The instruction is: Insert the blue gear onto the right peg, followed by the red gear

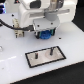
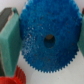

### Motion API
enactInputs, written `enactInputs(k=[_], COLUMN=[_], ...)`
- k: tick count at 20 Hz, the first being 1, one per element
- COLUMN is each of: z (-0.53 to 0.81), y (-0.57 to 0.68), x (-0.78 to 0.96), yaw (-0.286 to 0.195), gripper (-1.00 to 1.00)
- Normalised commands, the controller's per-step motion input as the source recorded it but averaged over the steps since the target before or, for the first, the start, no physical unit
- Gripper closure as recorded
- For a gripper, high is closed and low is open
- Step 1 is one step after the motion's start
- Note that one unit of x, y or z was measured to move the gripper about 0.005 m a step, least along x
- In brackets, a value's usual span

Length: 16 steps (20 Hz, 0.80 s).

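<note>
Blue gear between the gripper's fingers, above the white table.

The blue gear [image 2: 48,39] sits flat-faced between the teal fingers [image 2: 9,42] of the gripper [image 1: 46,34] — clamped on it, it seems — the red gear [image 2: 11,79] just beside; the right peg [image 1: 51,50] stands lower on the grey plate [image 1: 46,57], well apart.

Below gripper: open white table [image 1: 15,60] lies between the gripper [image 1: 46,36] and the grey plate [image 1: 46,56], lower centre.
Obstacles: two upright pegs [image 1: 50,50] on the plate.
Close in: red gear [image 2: 12,78] sits just beside the blue gear [image 2: 47,40].
</note>
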Motion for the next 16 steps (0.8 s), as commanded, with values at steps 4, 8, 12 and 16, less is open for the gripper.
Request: enactInputs(k=[4, 8, 12, 16], z=[0.50, 0.45, 0.44, 0.44], y=[0.04, 0.01, -0.02, -0.02], x=[0.36, 0.50, 0.60, 0.67], yaw=[0.000, 0.000, 0.000, 0.000], gripper=[1.00, 1.00, 1.00, 1.00])
